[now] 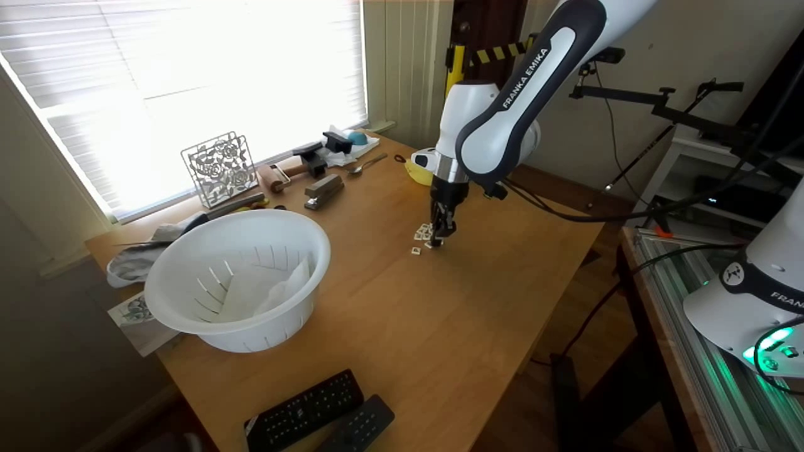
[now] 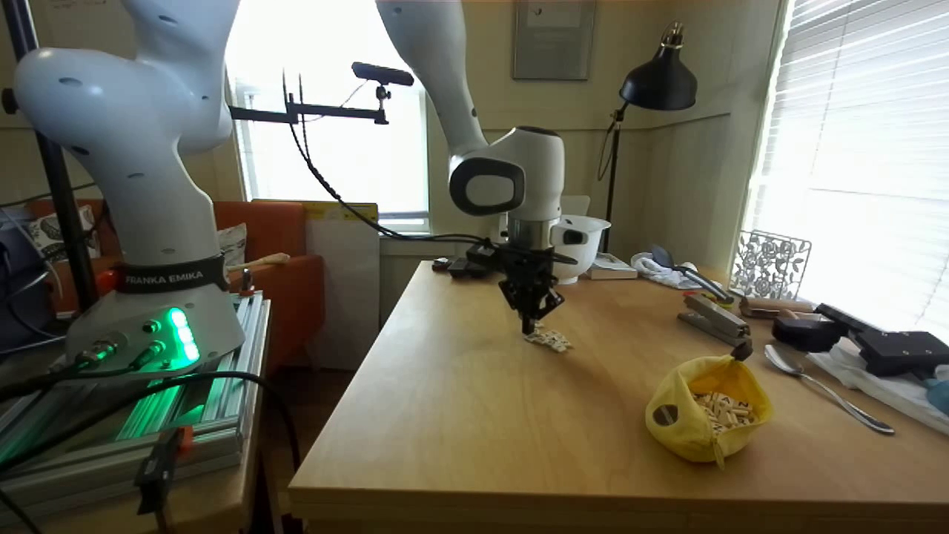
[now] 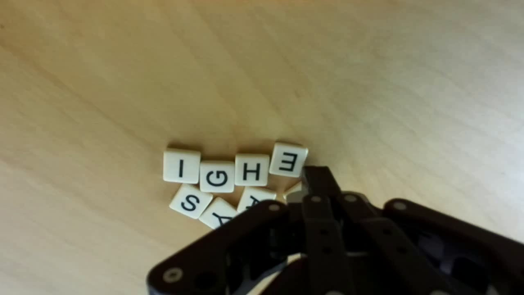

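The step in hand looks like low, close work among small letter tiles [image 2: 550,340], judging by how the gripper [image 3: 325,180] sits right down beside them. It is clenched, fingers brought together, and no tile shows between them. In the wrist view the tiles lie flat on the desk [image 3: 123,82] in two loose rows leading off from the fingertips. I [image 3: 181,166], G [image 3: 217,177], H [image 3: 252,170] and E [image 3: 289,159] form one row, with E nearest the tip and turned sideways. S [image 3: 190,201], Y [image 3: 219,214] and A [image 3: 254,198] lie nearer the gripper's body, which partly covers A. A half-hidden tile [image 3: 294,191] peeks out just beside the tip; its letter cannot be read. Whether the tip touches E or that tile is unclear. As a judgement, moving a tile from here calls for a light sideways press that spares its close neighbours; lifting one would need the fingers spread first.

Containers stand well apart from the gripper, on roughly opposite sides of it. In an exterior view, a yellow bag [image 2: 682,443] gapes, with a heap of similar tiles [image 2: 725,411] inside. A white basket [image 1: 257,336] shows in both exterior views, holding something pale [image 1: 254,289], perhaps cloth or paper.
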`<state>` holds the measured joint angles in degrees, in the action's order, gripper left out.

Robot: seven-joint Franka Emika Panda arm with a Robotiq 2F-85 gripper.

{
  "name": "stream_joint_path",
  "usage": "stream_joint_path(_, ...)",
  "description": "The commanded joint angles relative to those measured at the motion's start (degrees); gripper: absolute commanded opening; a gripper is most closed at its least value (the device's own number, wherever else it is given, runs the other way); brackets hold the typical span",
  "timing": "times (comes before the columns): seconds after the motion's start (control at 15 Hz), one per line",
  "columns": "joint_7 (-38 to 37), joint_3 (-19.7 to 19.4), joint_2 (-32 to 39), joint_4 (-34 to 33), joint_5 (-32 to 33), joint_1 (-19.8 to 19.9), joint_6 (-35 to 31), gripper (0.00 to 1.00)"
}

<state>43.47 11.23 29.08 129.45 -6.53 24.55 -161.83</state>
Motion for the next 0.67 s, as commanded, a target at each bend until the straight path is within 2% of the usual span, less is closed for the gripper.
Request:
stream_joint_path(0.0, 2.3, -0.7, 2.7, -2.7, 1.4, -0.7, 1.6, 0.00)
stream_joint_path(0.6, 6.5, -2.3, 3.6, -4.7, 2.0, -2.9, 3.9, 0.00)
